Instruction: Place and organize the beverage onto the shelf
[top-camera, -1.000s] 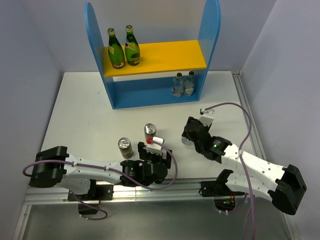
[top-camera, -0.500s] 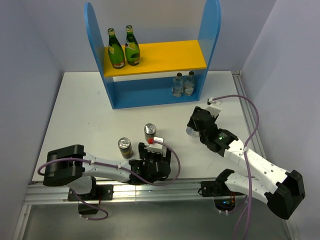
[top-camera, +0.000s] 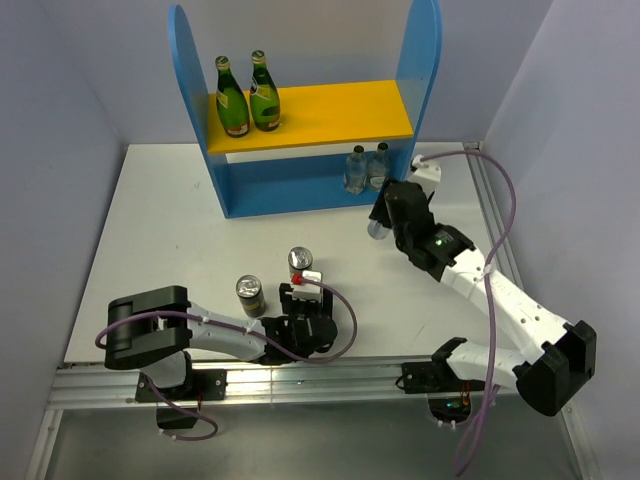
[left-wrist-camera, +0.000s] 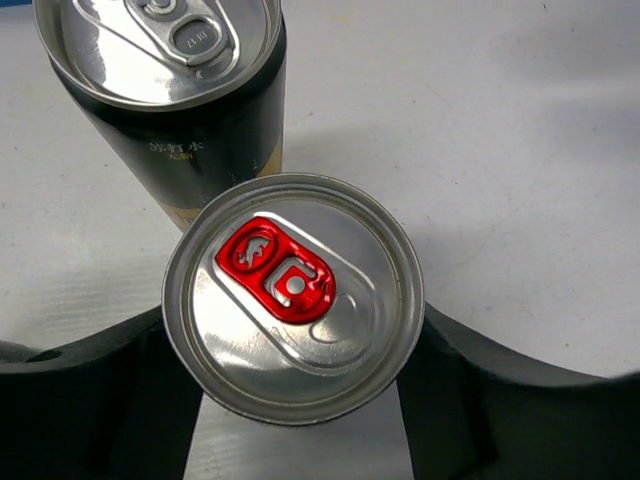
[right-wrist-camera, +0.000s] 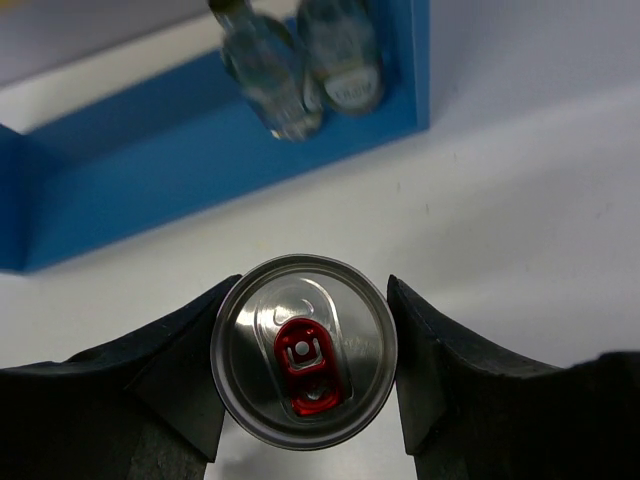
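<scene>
Holds red-tab can in right gripper jaws, just before shelf at far edge; likely bound for upper level above water bottles. Clamps second red-tab can in left gripper jaws near front edge, by black can, to lift.

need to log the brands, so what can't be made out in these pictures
right wrist: red-tab can shows only its lid; label hidden beneath
top external: same can mostly behind the right arm
left wrist: black can cut by the top edge, print too small
right wrist: water bottles blurred
</scene>
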